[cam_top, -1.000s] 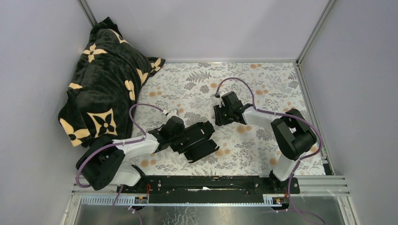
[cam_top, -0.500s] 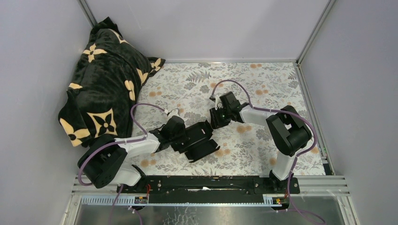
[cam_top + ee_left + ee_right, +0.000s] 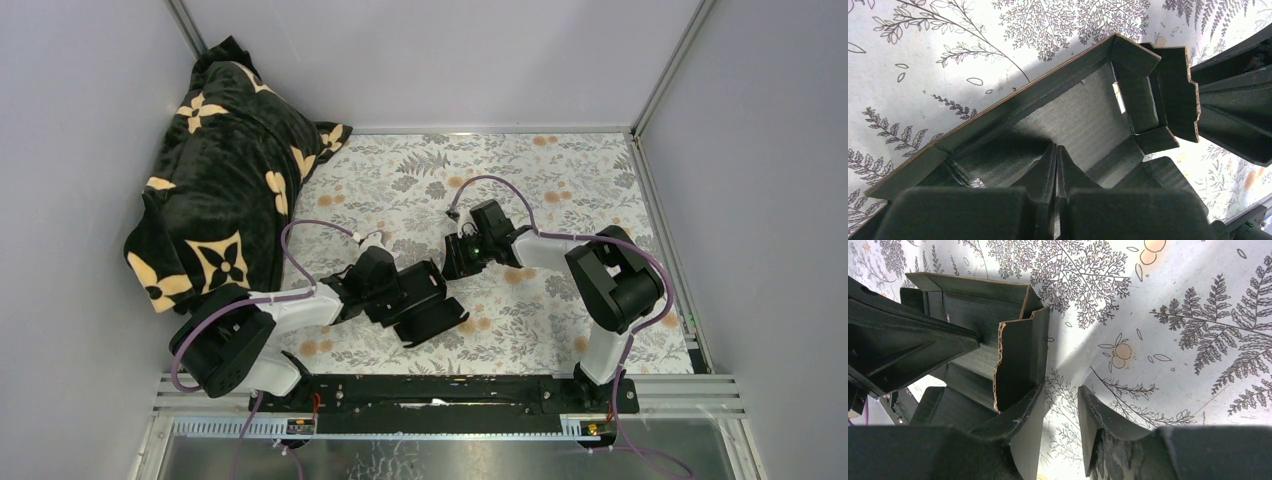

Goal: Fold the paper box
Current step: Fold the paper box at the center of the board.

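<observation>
The paper box (image 3: 436,318) is black card, partly folded, lying on the floral cloth in front of the left arm. The left wrist view shows one long side wall (image 3: 1013,102) raised and an end flap (image 3: 1175,90) standing at the far end. My left gripper (image 3: 408,291) (image 3: 1057,148) is shut, with nothing between its fingers, and its tips press on the box's inner floor. My right gripper (image 3: 451,262) (image 3: 1062,388) is open just outside the end flap (image 3: 1020,355). Its left finger (image 3: 1023,415) sits against that flap, and only cloth shows between its fingers.
A black plush blanket (image 3: 225,180) with cream flower motifs is heaped at the back left. Grey walls close in the back and both sides. The floral cloth (image 3: 560,170) covers the table. Purple cables loop over both arms.
The right gripper has moved left to the box's end flap, its jaws a little narrower. The left gripper has stayed in the box and is still shut.
</observation>
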{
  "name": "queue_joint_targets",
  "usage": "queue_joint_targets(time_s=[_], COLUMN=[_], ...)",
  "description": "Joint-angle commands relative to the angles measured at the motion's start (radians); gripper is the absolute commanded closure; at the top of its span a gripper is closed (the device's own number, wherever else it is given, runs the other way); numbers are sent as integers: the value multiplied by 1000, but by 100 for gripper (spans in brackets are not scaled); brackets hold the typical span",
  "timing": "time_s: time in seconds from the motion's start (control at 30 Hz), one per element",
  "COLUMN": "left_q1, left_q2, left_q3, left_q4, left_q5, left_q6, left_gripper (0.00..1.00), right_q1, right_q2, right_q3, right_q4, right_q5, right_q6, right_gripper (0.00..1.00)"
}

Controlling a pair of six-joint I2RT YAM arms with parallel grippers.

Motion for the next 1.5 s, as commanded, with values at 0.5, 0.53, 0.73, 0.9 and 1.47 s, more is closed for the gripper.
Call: queue_joint_targets(time_s=[0.5, 0.53, 0.73, 0.9, 1.47], left_q1=[-11, -10, -12, -13, -14], left_q2=[30, 31, 29, 32, 41], left_q3=[-19, -19, -21, -22, -5], left_q4=[0, -1, -1, 1, -6], left_q5=[12, 13, 12, 13, 18], left_q6=[11, 11, 11, 10, 16], left_gripper=[96, 96, 96, 96, 96], right_q1=[10, 10, 11, 12, 42], right_q2=[-56, -58, -75, -82, 7], right_q3=[-53, -55, -70, -77, -32], right_q4=[176, 183, 215, 254, 199], right_q5=[-114, -117, -125, -150, -145], right_q6=[105, 109, 123, 143, 100], right_gripper=[61, 61, 61, 60, 58])
